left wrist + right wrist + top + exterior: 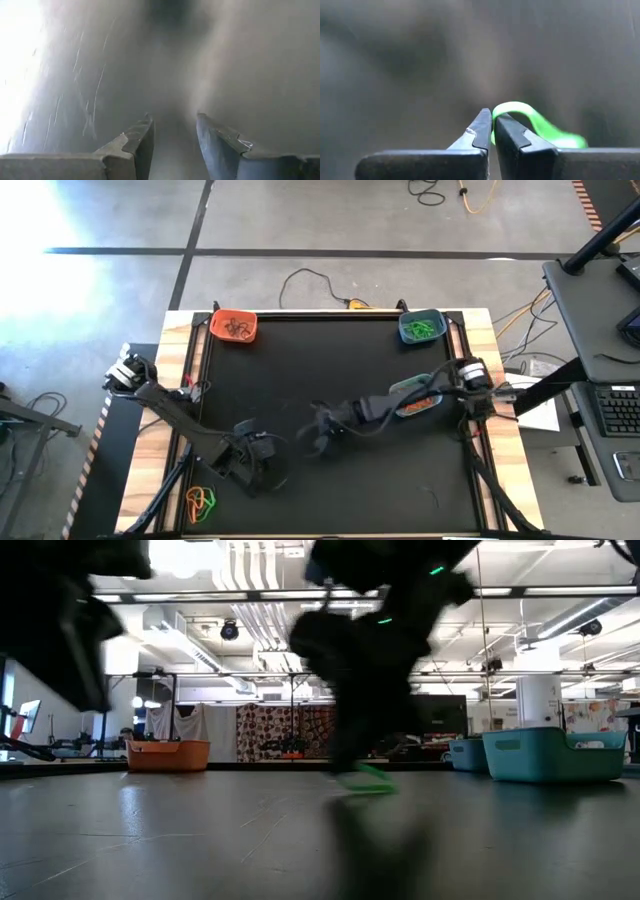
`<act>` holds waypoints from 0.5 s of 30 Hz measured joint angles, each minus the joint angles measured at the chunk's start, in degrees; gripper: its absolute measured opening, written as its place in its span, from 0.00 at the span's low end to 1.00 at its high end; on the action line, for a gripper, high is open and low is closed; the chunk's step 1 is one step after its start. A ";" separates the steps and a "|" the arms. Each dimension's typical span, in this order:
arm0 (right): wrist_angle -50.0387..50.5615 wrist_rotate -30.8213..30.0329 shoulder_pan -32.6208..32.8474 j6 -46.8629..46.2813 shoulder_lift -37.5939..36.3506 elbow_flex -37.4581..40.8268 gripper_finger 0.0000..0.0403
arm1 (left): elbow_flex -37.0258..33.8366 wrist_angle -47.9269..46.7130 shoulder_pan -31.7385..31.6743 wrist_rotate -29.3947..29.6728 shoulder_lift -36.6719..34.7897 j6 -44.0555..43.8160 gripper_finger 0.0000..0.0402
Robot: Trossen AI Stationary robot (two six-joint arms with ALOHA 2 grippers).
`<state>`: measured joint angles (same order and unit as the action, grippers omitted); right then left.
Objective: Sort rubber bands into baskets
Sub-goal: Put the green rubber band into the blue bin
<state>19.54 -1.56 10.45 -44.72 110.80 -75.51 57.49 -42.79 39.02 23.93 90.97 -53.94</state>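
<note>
My right gripper [320,438] is near the middle of the black mat, pointing down and shut on a green rubber band [540,125], which also shows in the low view [366,779]. My left gripper [256,458] is open and empty over the mat's near left part; its wrist view shows only bare mat between its fingers [172,145]. The orange basket [216,327] stands at the far left with dark bands inside. The blue basket [403,330] at the far right holds green bands. The teal basket [405,385] lies partly under my right arm. My right gripper pinches the green rubber band at one end of its loop [495,114] between the tips of its two fingers. The fingers come from above, pointing down. The rest of the loop [560,137] trails off to one side, slack, at or just above the mat; which, I cannot tell.
A few orange and green rubber bands [200,502] lie on the mat at its near left corner. A small dark band [430,498] lies on the mat at the near right. The mat's middle and far part between the baskets is bare.
</note>
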 joint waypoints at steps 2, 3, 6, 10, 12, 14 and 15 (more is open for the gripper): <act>-4.87 0.42 -2.12 3.94 1.76 -2.00 0.02 | 0.00 -2.21 2.28 0.19 -0.06 -4.66 0.33; -6.00 0.99 -2.97 5.94 2.75 -3.24 0.02 | 0.00 -2.52 3.57 0.64 -0.06 -7.07 0.33; -6.12 1.84 -4.84 11.19 6.23 -7.99 0.02 | -0.02 -2.60 6.84 3.52 0.14 -14.00 0.33; -1.63 1.96 -5.50 15.20 10.74 -14.06 0.03 | -0.11 -2.18 9.12 7.86 0.57 -22.64 0.33; 1.59 1.88 -5.44 16.31 12.32 -16.64 0.03 | -0.11 -2.00 9.36 8.61 0.85 -24.77 0.33; 4.89 1.41 -5.35 16.46 13.36 -18.39 0.03 | -0.11 -1.44 9.36 8.97 1.16 -24.97 0.33; 6.07 1.35 -5.35 16.52 13.63 -19.07 0.03 | -0.11 -1.21 9.36 9.33 1.28 -24.97 0.33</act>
<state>25.62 -0.21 5.10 -28.19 124.43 -94.59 57.39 -44.00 48.38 33.25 92.25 -78.91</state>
